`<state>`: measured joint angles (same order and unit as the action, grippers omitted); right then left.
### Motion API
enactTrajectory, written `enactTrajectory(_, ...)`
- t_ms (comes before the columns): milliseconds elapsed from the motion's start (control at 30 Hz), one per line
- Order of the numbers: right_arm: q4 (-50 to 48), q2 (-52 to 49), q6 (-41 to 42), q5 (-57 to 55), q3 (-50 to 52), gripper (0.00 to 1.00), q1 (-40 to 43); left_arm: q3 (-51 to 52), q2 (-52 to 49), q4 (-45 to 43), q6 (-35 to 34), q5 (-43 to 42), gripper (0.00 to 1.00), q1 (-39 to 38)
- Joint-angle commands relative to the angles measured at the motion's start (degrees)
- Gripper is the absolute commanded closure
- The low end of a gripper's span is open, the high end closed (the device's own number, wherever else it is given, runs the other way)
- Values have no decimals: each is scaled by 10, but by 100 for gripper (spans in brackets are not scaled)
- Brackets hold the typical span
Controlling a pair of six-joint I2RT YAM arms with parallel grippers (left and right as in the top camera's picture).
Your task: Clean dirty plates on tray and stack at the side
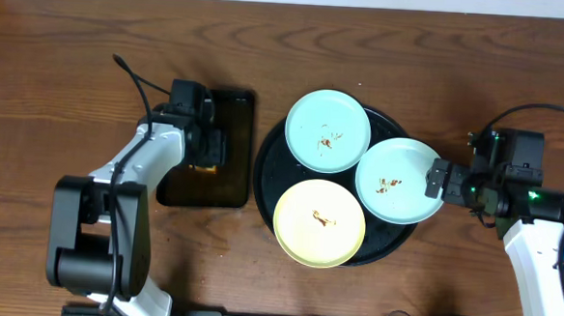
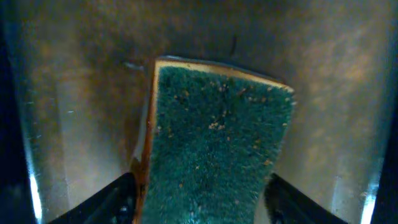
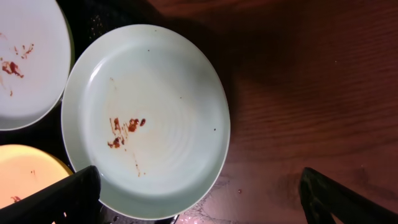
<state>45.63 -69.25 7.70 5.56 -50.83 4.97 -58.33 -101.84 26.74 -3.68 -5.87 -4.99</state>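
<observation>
Three plates lie on the round black tray: a mint plate at the back, a mint plate at the right and a yellow plate at the front, all with brown specks. My right gripper is open and straddles the right mint plate's outer rim, one finger above the plate and one above the table. My left gripper is over the small rectangular tray, with its fingers closing around a green-topped sponge.
The small rectangular black tray sits left of the round tray, and its glossy floor surrounds the sponge. Bare wood tabletop lies right of the plates. Cables run from both arms.
</observation>
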Motion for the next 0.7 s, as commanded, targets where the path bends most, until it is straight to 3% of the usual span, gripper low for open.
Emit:
enactTrajectory(0,0,2,10,3,-10,1,5,-10,-7,0,6,-3,38,-7)
enactTrajectory(667,0,2,10,3,-10,1,5,-16,50,-17,2,39,40,-17)
